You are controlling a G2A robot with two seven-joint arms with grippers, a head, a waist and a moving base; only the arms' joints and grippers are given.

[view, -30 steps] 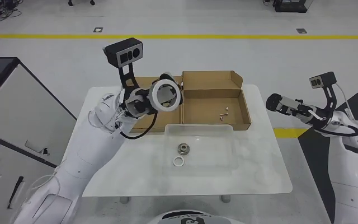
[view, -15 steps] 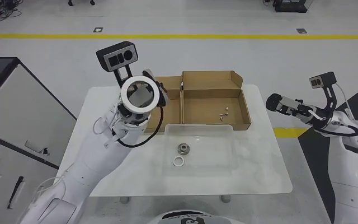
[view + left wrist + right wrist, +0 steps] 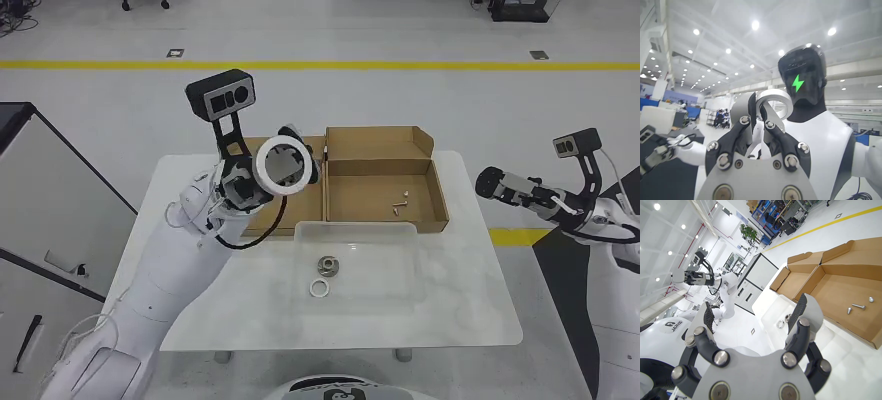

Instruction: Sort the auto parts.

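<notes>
Nearest on the white desk [image 3: 450,290] is the clear plastic tray [image 3: 385,290], with a small silver ring [image 3: 319,288] and a dark round metal part [image 3: 327,265] inside. Off the desk's right edge, the right tool [image 3: 755,306] has its fingers wide apart. Further back, the left tool [image 3: 758,111] is clamped on a big silver metal ring [image 3: 776,93], up over the left brown cardboard box [image 3: 305,208]. The right brown cardboard box [image 3: 360,195] holds small silver bolts [image 3: 400,200].

Raised left hand [image 3: 757,109] clamps ring [image 3: 772,93] — right hand [image 3: 755,303] out sideways, spread wide.
</notes>
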